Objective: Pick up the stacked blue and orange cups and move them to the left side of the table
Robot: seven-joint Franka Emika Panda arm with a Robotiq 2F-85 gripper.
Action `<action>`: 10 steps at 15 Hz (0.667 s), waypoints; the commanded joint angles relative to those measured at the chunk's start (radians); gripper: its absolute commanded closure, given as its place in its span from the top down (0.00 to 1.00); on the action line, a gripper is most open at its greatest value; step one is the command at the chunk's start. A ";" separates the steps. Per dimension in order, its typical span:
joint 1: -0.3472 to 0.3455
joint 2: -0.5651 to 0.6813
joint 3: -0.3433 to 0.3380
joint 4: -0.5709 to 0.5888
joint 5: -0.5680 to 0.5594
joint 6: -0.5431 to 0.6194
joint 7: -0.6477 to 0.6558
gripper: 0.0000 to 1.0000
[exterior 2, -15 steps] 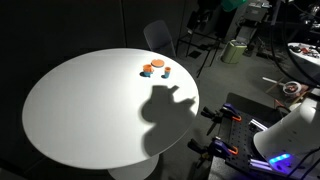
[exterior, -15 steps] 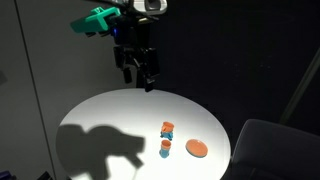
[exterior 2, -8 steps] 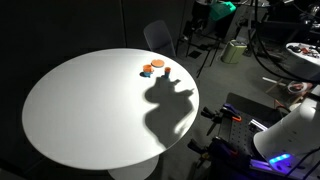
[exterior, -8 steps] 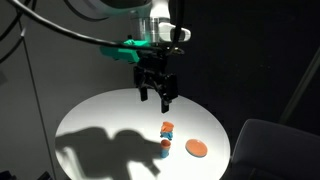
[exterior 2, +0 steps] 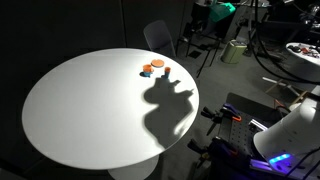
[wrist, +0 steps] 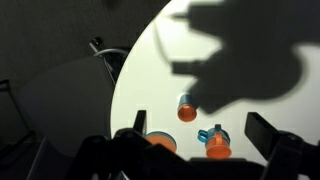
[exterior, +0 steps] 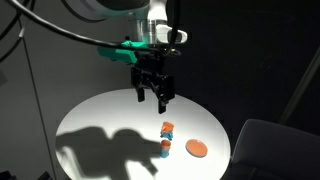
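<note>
mix-up risk: gripper (exterior: 155, 95) held wide open, empty, upper centre; lookalike orange-and-blue item (exterior: 165, 149) could be grasped instead of stacked blue and orange cups (exterior: 167, 129).

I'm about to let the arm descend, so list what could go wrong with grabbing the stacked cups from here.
Wrong pick: two small orange-and-blue items, the farther one and the nearer one in an exterior view, stand close together, and I cannot tell which is the stack. The open gripper, high above the table, could come down on either.
Collateral bump: the orange disc lies beside them; wide-open fingers may nudge it or the neighbouring item.
</note>
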 commanded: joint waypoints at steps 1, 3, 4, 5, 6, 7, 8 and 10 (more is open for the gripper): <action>0.019 -0.008 0.005 -0.006 -0.006 -0.037 -0.022 1.00; 0.025 0.016 0.006 0.014 -0.013 -0.024 -0.016 1.00; 0.027 0.029 0.005 0.025 -0.015 -0.018 -0.015 1.00; 0.027 0.044 0.001 0.039 -0.013 -0.011 -0.023 1.00; 0.027 0.055 -0.002 0.047 -0.010 -0.002 -0.031 1.00; 0.025 0.076 -0.006 0.060 -0.010 0.017 -0.041 1.00; 0.024 0.093 -0.009 0.073 -0.005 0.027 -0.048 1.00; 0.022 0.139 -0.019 0.104 0.025 0.051 -0.082 1.00</action>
